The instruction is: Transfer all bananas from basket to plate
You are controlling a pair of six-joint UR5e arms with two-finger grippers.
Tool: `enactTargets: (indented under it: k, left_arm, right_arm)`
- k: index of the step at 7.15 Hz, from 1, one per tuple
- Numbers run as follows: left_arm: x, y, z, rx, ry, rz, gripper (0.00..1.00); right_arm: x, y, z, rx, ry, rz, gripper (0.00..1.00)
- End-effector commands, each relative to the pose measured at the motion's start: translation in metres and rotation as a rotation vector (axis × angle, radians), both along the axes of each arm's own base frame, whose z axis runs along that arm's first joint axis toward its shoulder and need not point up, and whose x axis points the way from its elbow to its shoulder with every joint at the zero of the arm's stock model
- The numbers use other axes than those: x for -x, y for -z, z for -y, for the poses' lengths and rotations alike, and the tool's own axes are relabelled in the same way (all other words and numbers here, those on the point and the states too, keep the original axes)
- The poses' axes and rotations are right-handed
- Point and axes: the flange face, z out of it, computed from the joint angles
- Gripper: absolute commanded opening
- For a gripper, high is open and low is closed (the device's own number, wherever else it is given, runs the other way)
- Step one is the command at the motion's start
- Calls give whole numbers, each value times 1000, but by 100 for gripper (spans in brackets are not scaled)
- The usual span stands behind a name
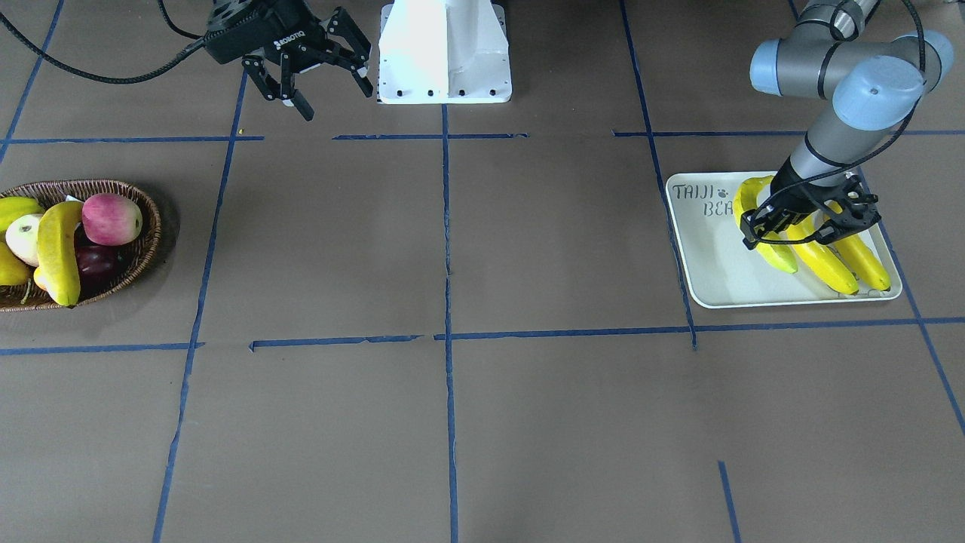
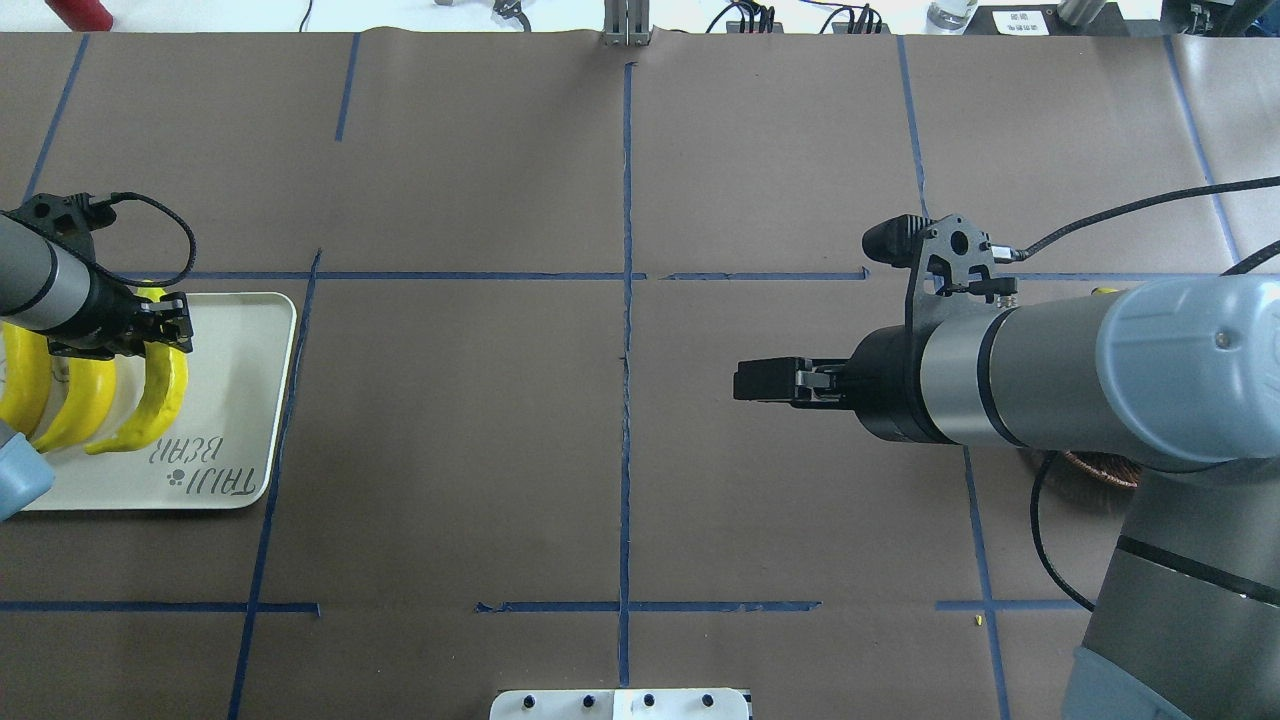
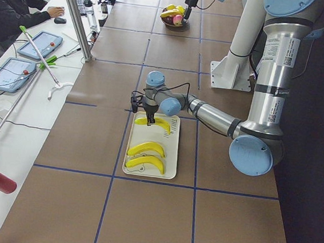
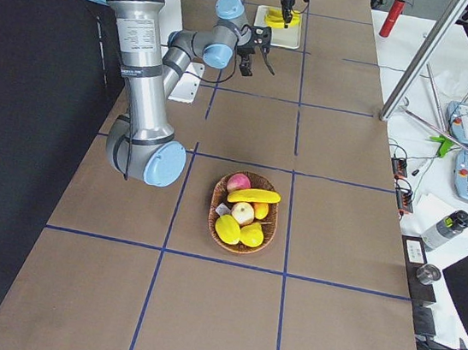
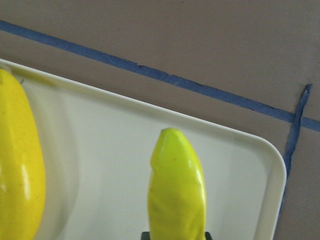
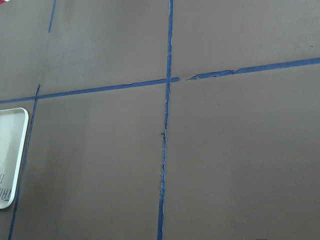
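Two yellow bananas lie on the white plate, and a greenish-tipped banana is just above it. My left gripper hangs low over them, its fingers closed on the greenish-tipped banana. One banana lies on top of the other fruit in the wicker basket at the far end of the table. My right gripper hovers open and holds nothing, near the robot's base and away from the basket.
The basket also holds a pink-red apple, a dark fruit and short yellow-green fruits. The white robot base stands at the table's edge. Blue tape lines cross the brown table. A person sits at a side desk.
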Motion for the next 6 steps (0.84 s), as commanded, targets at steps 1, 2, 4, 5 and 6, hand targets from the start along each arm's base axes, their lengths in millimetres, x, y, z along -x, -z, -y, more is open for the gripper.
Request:
enactTargets:
  k: [1, 2, 4, 5, 6]
  left_arm:
    - [-1, -21, 2, 22, 1, 25, 0]
    - [-1, -26, 3, 27, 2, 32, 11]
    - [-4, -24, 7, 11, 11, 32, 100]
    - [-4, -24, 7, 8, 15, 33, 100]
    - [-6, -8, 8, -12, 18, 12, 100]
  right_arm:
    - [-5, 4, -2, -5, -2, 12, 100]
    - [-5, 4, -2, -5, -4, 12, 100]
    - [-17, -12, 4, 11, -26, -17, 100]
    - [-33, -32, 13, 39, -42, -53, 100]
    - [-65, -66, 26, 97, -41, -99, 100]
